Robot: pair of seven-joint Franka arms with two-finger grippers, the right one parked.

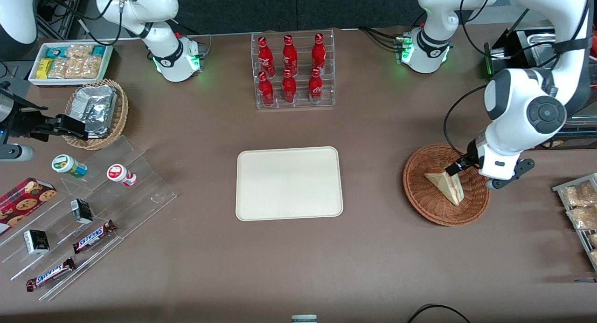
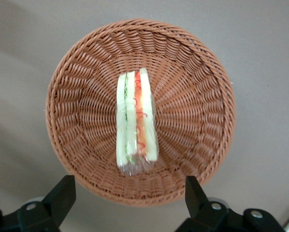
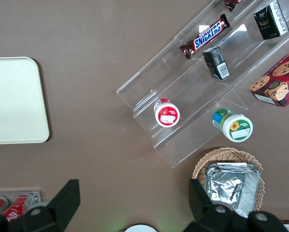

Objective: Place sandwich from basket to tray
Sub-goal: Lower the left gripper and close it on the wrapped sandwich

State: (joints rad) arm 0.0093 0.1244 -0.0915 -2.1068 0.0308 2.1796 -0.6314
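The sandwich (image 1: 445, 187) (image 2: 136, 118), a pale wedge wrapped in clear film with red and green filling, lies inside the round reddish-brown basket (image 1: 419, 206) (image 2: 193, 96) toward the working arm's end of the table. My left gripper (image 1: 456, 168) (image 2: 129, 195) hovers open above the basket, with nothing between its black fingers (image 2: 62, 195). The sandwich's cut edge faces up toward the wrist camera. The cream tray (image 1: 289, 183) (image 3: 14, 101) lies bare in the middle of the table.
A clear rack of red bottles (image 1: 293, 71) stands farther back than the tray. Toward the parked arm's end are a tan wicker basket of foil packets (image 1: 95, 111), a white snack bin (image 1: 70, 62) and a stepped acrylic display (image 1: 88, 211). A rack of snack packets (image 1: 580, 206) sits beside the basket.
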